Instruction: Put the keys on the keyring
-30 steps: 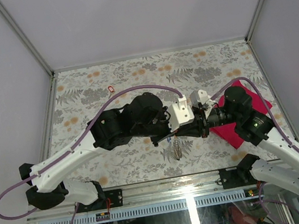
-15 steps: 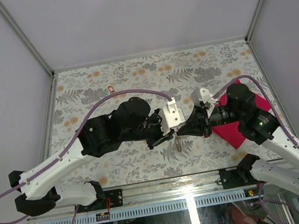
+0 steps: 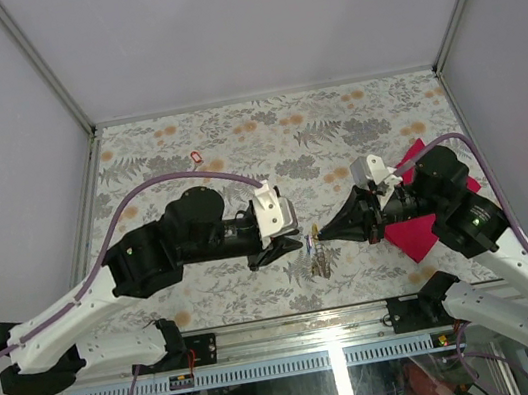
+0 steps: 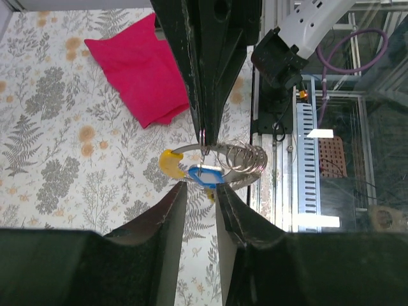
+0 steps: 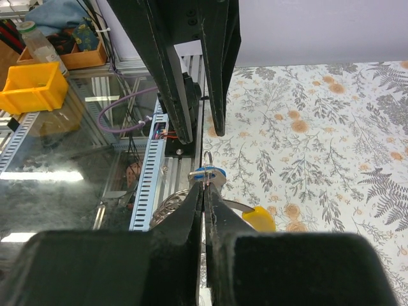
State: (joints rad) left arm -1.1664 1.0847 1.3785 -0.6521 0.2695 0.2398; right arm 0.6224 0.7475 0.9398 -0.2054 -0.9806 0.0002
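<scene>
My right gripper (image 5: 205, 186) is shut on the keyring (image 4: 245, 159), holding it above the table just in front of the arms. A blue-headed key (image 4: 204, 176) and a yellow-headed key (image 4: 169, 162) hang on the ring beside its coiled chain (image 5: 167, 205). My left gripper (image 4: 199, 191) faces it, open, its tips just short of the blue key with nothing between them. In the top view the two grippers (image 3: 297, 244) (image 3: 321, 234) nearly meet, and the keyring (image 3: 319, 254) dangles below them. A red key (image 3: 196, 156) lies alone on the table towards the back, left of centre.
A magenta cloth (image 3: 417, 233) lies on the flowered table under my right arm, near the right edge. The table's front rail (image 3: 295, 324) and the cable tray run on the near side of the hanging keyring. Grey walls close in the other sides.
My left gripper has opened, let go and drawn back to the left. My right gripper has shut on the keyring and shifted slightly right with it.
</scene>
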